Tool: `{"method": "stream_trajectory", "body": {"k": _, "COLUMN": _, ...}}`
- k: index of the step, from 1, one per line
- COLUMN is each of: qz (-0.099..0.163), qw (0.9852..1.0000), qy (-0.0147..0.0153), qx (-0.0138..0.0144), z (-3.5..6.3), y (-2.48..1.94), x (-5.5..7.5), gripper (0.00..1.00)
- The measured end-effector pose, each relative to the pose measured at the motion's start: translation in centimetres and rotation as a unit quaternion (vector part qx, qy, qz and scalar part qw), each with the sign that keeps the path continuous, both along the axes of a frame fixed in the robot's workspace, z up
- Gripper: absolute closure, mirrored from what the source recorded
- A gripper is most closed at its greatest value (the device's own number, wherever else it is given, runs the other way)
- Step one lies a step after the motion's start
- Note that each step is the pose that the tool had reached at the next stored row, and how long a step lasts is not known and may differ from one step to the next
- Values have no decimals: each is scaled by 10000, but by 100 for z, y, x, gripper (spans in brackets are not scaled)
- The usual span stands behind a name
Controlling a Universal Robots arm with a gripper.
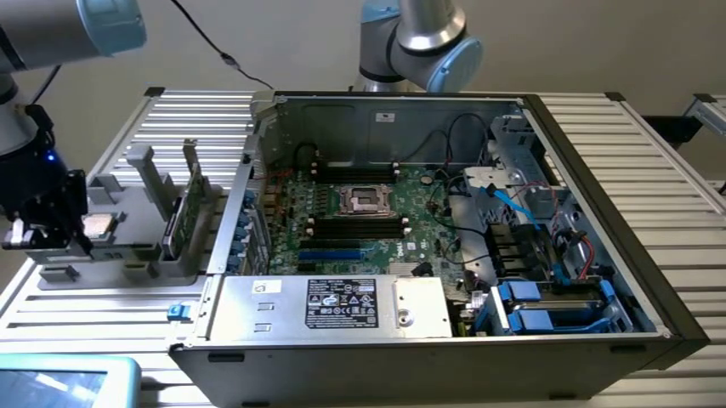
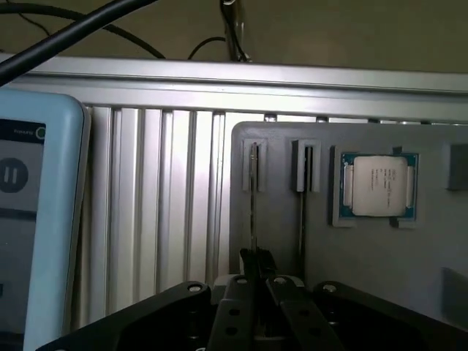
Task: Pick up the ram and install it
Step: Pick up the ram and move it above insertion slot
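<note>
Gripper (image 1: 43,234) at the exterior view's left, jaws pinched shut, hangs over the grey holder (image 2: 380,270), in line with the edge-on ram (image 2: 253,212); whether it grips, I can't tell.

We are looking at a plain beige wall (image 1: 284,42) that is closing off the scene at the back, bare and evenly lit. In front of it we are seeing a desk (image 1: 669,178) of ribbed silver metal slats, which is spreading across the whole width and carrying everything here. Black caps (image 1: 153,90) are sitting on its far corners. Soft light is glinting along the slats, and in the wrist view it is shining brightest. At the exterior view's right edge, a second metal frame (image 1: 710,110) is standing near the desk.
</note>
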State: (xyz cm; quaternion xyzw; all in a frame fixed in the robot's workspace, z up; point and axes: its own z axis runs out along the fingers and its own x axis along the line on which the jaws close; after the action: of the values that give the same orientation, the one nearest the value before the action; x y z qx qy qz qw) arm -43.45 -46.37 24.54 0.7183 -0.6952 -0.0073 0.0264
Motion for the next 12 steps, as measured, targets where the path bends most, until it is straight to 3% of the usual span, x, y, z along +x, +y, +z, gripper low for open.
{"method": "stream_trajectory", "body": {"k": 12, "qz": -1, "qw": 10000, "qy": 1, "qx": -19, "z": 549, "y": 1, "x": -1, "gripper": 89}}
